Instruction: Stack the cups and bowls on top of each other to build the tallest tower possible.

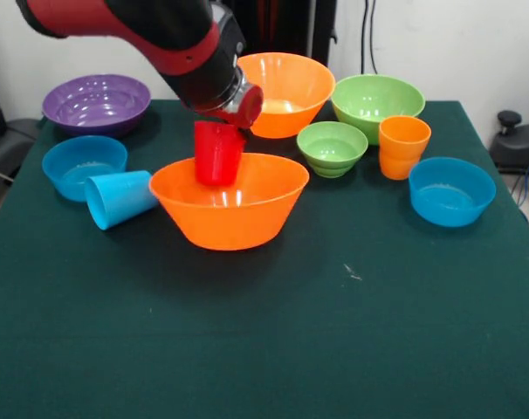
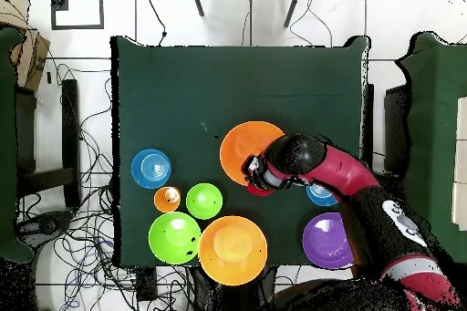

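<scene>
My gripper (image 1: 221, 125) is shut on the red cup (image 1: 218, 155) and holds it upright, with its base low inside a large orange bowl (image 1: 228, 205) at the table's middle. In the overhead view the arm covers most of the cup (image 2: 260, 189) at that bowl's (image 2: 246, 148) edge. The light blue cup (image 1: 119, 198) lies on its side against the bowl's left. The orange cup (image 1: 403, 146) stands upright at the right. No tower stands.
A small blue bowl (image 1: 83, 166) and the purple bowl (image 1: 97, 102) are at the left. A second large orange bowl (image 1: 285, 92), the large green bowl (image 1: 377, 105) and the small green bowl (image 1: 332, 147) sit behind. Another small blue bowl (image 1: 451, 190) is at the right.
</scene>
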Motion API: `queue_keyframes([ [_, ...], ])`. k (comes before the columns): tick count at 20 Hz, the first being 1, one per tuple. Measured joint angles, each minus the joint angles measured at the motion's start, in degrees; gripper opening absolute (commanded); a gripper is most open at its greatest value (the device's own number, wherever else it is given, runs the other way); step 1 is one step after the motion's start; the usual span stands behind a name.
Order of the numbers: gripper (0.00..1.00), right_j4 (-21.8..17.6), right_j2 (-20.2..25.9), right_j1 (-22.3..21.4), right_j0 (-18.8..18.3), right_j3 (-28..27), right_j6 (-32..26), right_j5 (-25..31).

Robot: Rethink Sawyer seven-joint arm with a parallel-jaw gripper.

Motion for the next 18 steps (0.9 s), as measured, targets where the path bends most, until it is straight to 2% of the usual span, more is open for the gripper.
queue_keyframes([
  [5,0.00,0.12,0.00,1.18,0.22,-1.32,0.00,0.01],
  [14,0.00,1.74,-0.02,-0.42,0.70,-1.40,0.00,0.10],
  [18,0.00,1.89,-0.02,0.31,1.37,-1.87,0.00,0.10],
])
